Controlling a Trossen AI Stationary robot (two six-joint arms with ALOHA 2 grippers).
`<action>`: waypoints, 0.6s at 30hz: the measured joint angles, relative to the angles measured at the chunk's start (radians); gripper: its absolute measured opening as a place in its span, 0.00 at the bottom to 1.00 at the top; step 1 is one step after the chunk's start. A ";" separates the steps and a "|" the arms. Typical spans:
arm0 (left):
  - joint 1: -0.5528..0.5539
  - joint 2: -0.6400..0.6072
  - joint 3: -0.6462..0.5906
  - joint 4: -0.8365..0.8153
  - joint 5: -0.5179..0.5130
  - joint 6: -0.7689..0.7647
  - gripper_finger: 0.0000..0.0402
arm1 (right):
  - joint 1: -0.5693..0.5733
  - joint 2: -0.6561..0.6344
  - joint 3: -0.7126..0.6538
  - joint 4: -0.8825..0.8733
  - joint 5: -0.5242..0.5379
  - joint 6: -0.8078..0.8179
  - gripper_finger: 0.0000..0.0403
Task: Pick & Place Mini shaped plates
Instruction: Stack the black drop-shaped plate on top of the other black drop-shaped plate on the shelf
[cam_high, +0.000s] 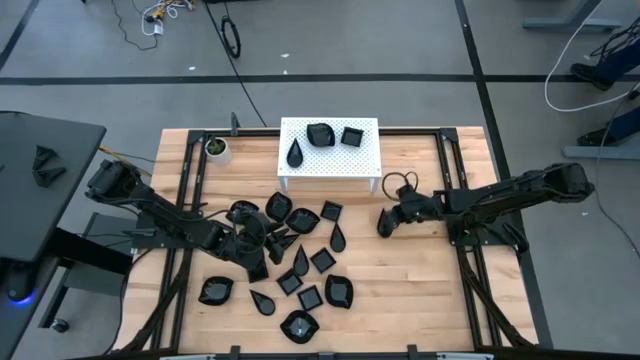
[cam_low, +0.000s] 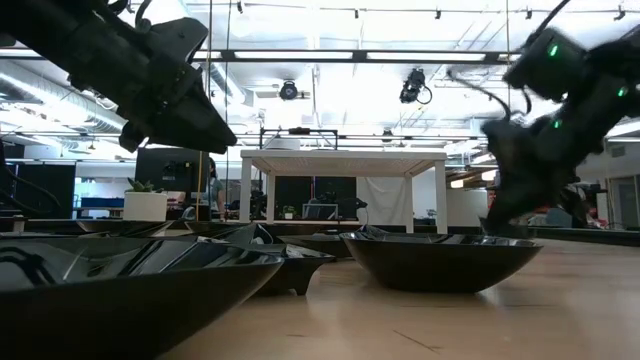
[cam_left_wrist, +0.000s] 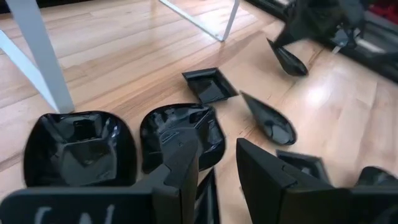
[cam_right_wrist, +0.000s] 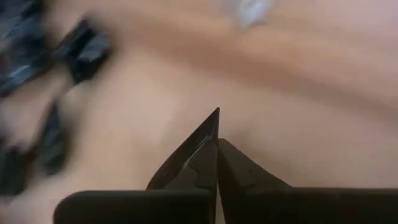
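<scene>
Several mini shaped plates (cam_high: 300, 262), small and glossy black, lie scattered on the wooden table in front of a white stand (cam_high: 366, 158). Three more rest on the stand's top. My left gripper (cam_left_wrist: 217, 168) hovers open above the left part of the scatter (cam_high: 255, 245), with a lobed plate (cam_left_wrist: 180, 134) just ahead of its fingers. My right gripper (cam_high: 384, 224) is to the right of the plates, pointing slantwise down, shut on a teardrop plate (cam_left_wrist: 289, 59). My right gripper pinches the teardrop plate between its two fingers; in the right wrist view the plate's pointed end (cam_right_wrist: 213, 121) sticks out past the fingertips. The fingers come slanting down from the table's right side. The plate hangs tilted below them; I cannot tell if it is clear of the table.
A small white cup with a green plant (cam_high: 216, 148) stands at the far left of the table. Dark rails run along the table's left and right sides (cam_high: 458, 190). Bare wood lies in front of the right gripper and toward the near right (cam_high: 410, 290).
</scene>
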 joint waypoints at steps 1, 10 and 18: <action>0.000 0.000 0.000 0.015 0.000 0.001 0.29 | 0.038 0.000 0.017 0.008 0.000 0.001 0.01; -0.030 0.003 0.000 0.393 -0.083 0.353 0.29 | 0.373 0.061 0.258 0.130 0.440 -0.198 0.00; -0.034 0.149 0.058 0.765 -0.033 0.799 0.29 | 0.441 0.341 0.507 0.316 0.806 -0.651 0.00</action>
